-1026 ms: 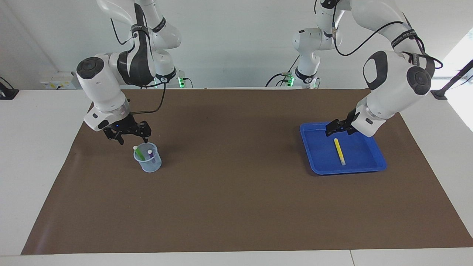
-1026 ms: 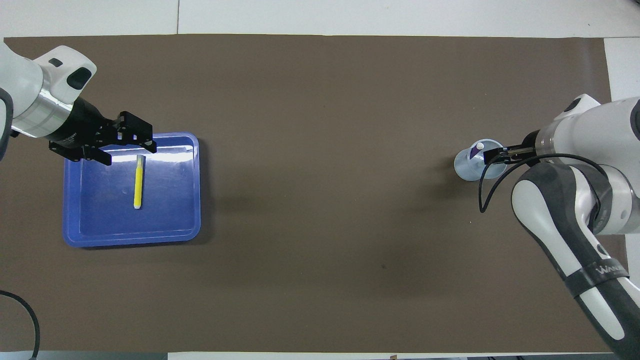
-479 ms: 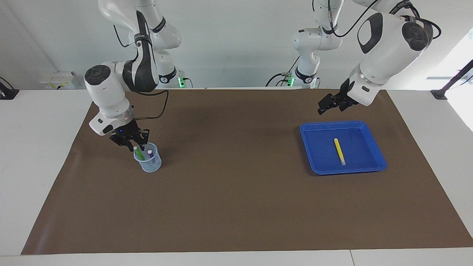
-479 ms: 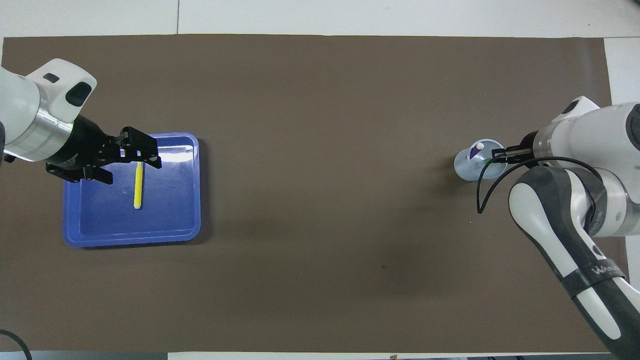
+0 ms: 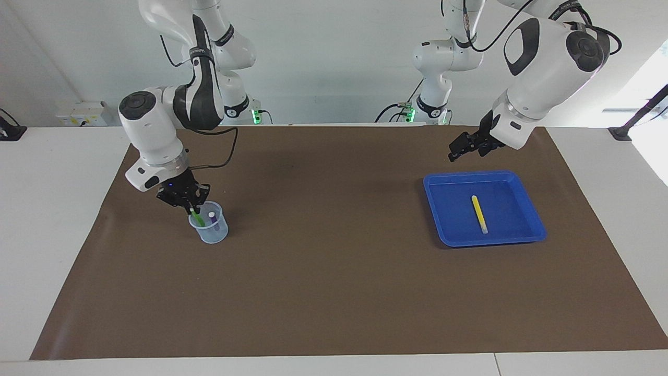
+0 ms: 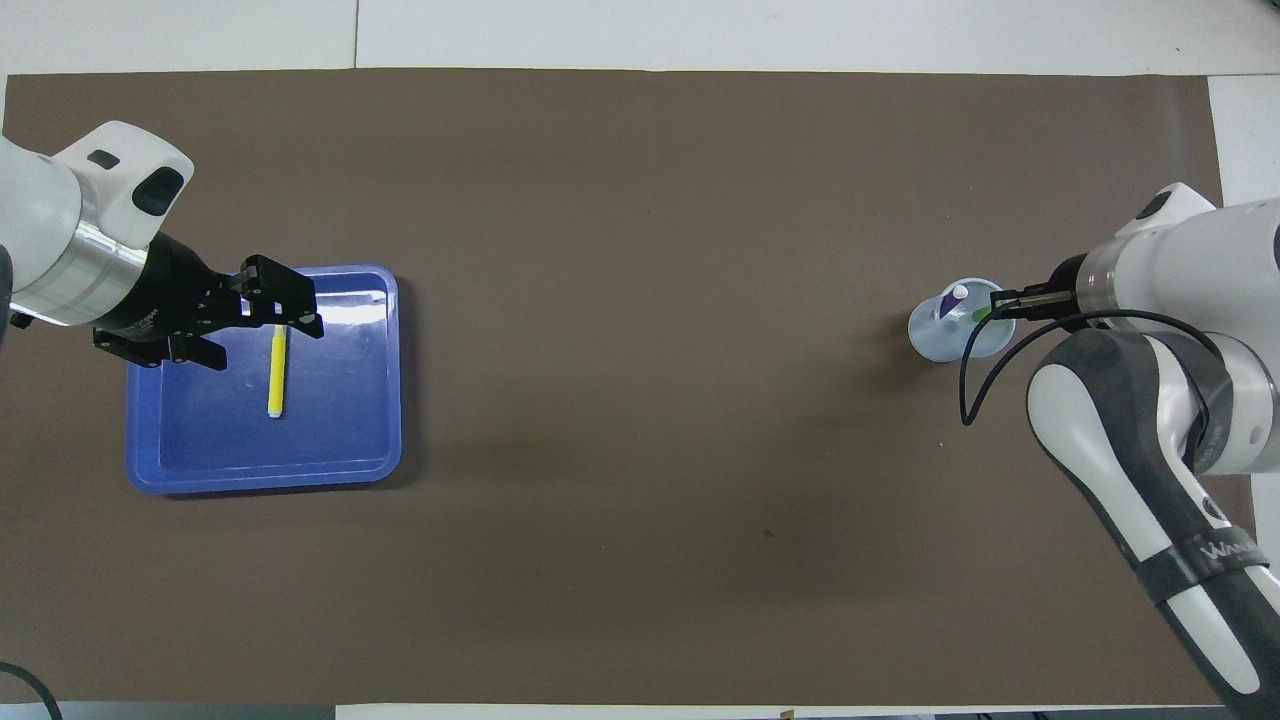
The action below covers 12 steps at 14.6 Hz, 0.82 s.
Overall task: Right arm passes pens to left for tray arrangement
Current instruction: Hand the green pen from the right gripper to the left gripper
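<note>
Facing view: right gripper [image 5: 189,204] clenches green pen [image 5: 197,218] in cup [image 5: 209,230], right-arm end; next, lift straight. Overhead view: left gripper [image 6: 262,322], jaws released, waits over tray [image 6: 345,460] holding yellow pen [image 6: 275,370], left-arm end.

The yellow pen [image 5: 479,213] lies flat near the middle of the shallow bright-blue tray [image 5: 449,236], its pale end pointing away from the robots; the tray sits on the table toward the left arm's end. The green pen [image 5: 196,216] and the purple pen [image 5: 212,219] stand tilted side by side, pale ends up, toward the right arm's end of the table. The right gripper [image 5: 189,205] is closed around the green pen's upper end.
</note>
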Each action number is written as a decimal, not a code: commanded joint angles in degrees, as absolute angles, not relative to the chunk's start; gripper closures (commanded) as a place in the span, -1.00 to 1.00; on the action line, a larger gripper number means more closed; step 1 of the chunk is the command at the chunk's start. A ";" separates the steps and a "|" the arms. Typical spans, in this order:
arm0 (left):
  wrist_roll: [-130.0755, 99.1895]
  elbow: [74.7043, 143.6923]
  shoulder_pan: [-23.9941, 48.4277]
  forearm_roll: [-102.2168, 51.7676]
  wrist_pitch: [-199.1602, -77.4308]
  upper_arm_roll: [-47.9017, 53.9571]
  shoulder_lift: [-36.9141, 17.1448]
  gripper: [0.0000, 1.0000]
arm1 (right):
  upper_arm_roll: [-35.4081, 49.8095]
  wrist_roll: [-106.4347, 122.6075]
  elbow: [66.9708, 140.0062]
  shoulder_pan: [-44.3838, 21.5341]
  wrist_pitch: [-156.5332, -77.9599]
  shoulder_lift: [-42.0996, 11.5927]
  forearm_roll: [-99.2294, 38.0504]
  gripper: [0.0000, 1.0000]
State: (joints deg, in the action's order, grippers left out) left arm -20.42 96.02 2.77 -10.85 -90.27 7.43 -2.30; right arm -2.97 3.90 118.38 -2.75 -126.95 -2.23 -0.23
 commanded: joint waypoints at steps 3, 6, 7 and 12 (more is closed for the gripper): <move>-23.81 97.38 3.16 -14.14 -92.64 6.86 -0.88 -1.00 | -2.64 4.13 112.87 -2.72 -115.78 3.25 0.35 1.00; -25.83 97.38 3.16 -15.20 -92.72 6.86 -0.88 -1.00 | -2.64 3.26 107.68 -2.72 -107.51 3.78 -0.08 1.00; -27.41 97.38 2.99 -15.73 -92.81 6.86 -0.88 -1.00 | -2.55 0.29 107.06 -2.72 -106.36 3.78 -1.13 1.00; -31.36 97.21 2.73 -17.92 -93.08 6.86 -0.88 -1.00 | 2.27 -21.83 106.96 -3.16 -106.52 3.87 -16.58 1.00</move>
